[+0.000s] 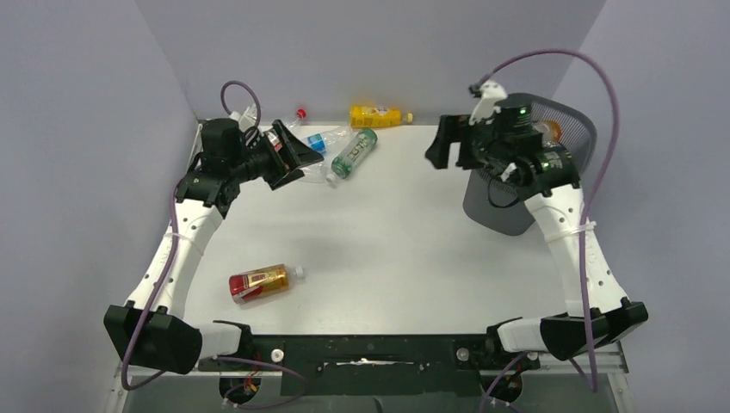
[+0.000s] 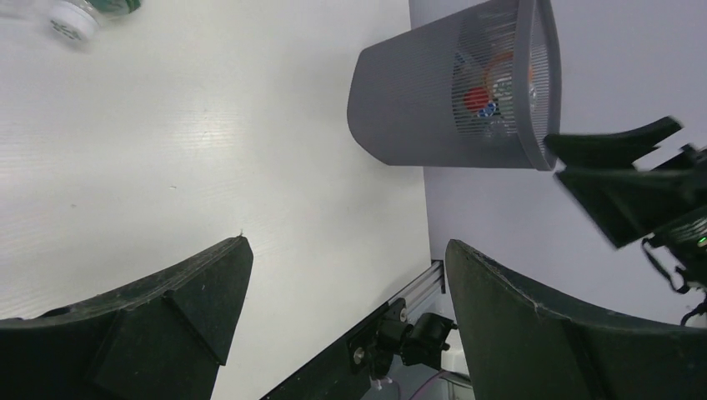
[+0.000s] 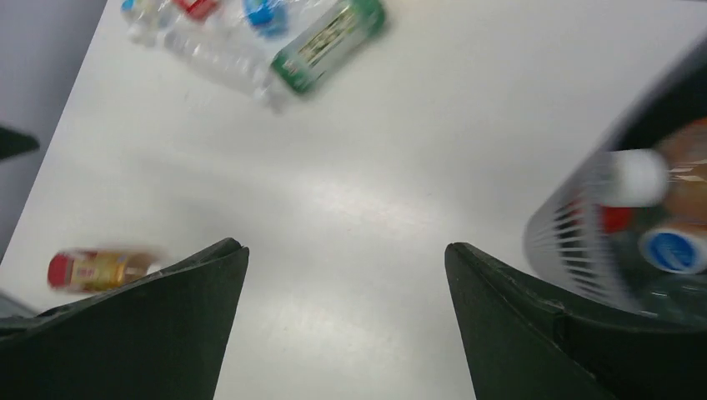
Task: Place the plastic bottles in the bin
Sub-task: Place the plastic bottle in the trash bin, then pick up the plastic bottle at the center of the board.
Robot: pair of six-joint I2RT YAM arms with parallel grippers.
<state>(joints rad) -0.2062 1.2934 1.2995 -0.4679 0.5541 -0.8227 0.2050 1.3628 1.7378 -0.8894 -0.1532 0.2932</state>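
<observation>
Left hand [image 2: 346, 244] and right hand [image 3: 346, 246] stand wide open, holding nothing. The bin [image 1: 504, 211] contains plastic bottles [image 3: 671, 250]; others lie on the tabletop [image 1: 387, 241].

The white surface [image 1: 387, 232] carries several bottles lying on their sides. An amber bottle [image 1: 258, 282] with a red label lies alone near the front left, well apart from the rest. A loose cluster at the far left includes a green-labelled bottle [image 1: 354, 153], a clear blue-labelled bottle [image 1: 317, 142] just beside it and a red-capped bottle [image 1: 301, 113] that is partly hidden. A yellow bottle [image 1: 375, 115] lies along the far edge just behind that cluster, and the bin [image 1: 495, 206] stands upright at the far right of the surface.
</observation>
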